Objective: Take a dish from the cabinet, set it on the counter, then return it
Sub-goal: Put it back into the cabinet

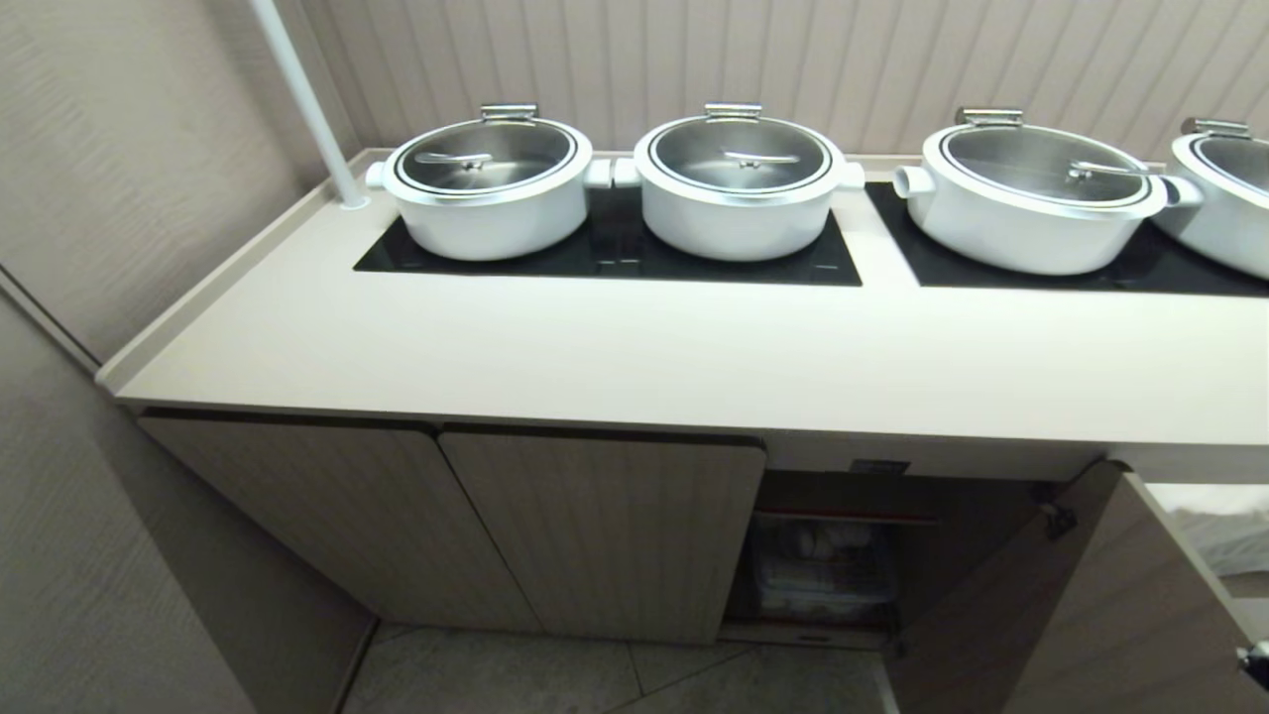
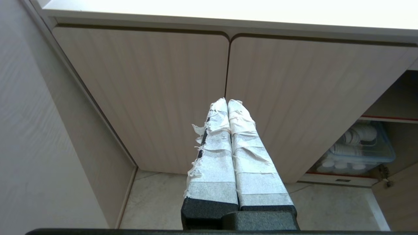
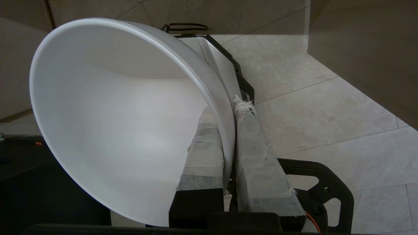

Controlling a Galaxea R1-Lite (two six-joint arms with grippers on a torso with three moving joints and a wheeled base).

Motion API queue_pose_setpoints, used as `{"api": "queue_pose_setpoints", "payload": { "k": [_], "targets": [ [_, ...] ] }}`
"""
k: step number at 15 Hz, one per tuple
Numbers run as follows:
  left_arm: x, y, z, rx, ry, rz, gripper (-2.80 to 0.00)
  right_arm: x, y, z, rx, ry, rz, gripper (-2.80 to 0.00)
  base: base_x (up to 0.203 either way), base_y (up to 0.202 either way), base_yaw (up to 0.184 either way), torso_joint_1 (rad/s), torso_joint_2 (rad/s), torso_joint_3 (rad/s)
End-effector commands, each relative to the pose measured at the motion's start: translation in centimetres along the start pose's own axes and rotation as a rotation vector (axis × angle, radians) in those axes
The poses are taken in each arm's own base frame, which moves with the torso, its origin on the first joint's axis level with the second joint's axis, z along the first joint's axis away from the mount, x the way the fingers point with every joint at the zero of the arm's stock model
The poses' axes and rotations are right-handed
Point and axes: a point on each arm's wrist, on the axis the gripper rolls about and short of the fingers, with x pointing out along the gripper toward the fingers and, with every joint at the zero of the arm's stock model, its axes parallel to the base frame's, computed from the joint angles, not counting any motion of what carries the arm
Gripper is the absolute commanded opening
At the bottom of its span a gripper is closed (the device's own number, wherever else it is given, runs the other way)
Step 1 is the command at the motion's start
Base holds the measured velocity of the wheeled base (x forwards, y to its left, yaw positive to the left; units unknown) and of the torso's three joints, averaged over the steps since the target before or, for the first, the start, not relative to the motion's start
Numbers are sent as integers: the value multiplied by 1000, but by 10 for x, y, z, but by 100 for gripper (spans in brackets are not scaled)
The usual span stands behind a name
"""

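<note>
The dish (image 3: 124, 130), a plain white glossy bowl, fills much of the right wrist view, held on edge above a tiled floor. My right gripper (image 3: 228, 111) is shut on its rim, one taped finger inside the bowl and one outside. The counter (image 1: 634, 357) is a long beige worktop in the head view. Beneath it the cabinet (image 1: 595, 535) has two ribbed doors shut and one compartment (image 1: 972, 555) open on the right. My left gripper (image 2: 227, 101) is shut on nothing, hanging in front of the shut doors. Neither gripper shows in the head view.
Several large white pots with glass lids (image 1: 739, 183) stand on black cooktop panels (image 1: 615, 253) at the back of the counter. The open cabinet door (image 1: 1091, 615) swings out at lower right. A clear bin of white cups (image 2: 359, 147) sits on the cabinet shelf. A wall (image 1: 119, 178) closes the left side.
</note>
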Motion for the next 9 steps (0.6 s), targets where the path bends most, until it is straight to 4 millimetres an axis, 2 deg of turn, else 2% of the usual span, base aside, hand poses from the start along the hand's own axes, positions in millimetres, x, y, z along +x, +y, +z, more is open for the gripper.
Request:
{"api": "queue_pose_setpoints", "payload": {
  "k": [1, 9],
  "targets": [
    [0, 0, 0, -1, 0, 1, -280, 0, 0, 0, 1, 5, 0, -280, 0, 0, 0, -149, 305, 163],
    [0, 0, 0, -1, -1, 1, -280, 2, -1, -2, 4, 21, -3, -280, 0, 0, 0, -142, 302, 163]
  ]
}}
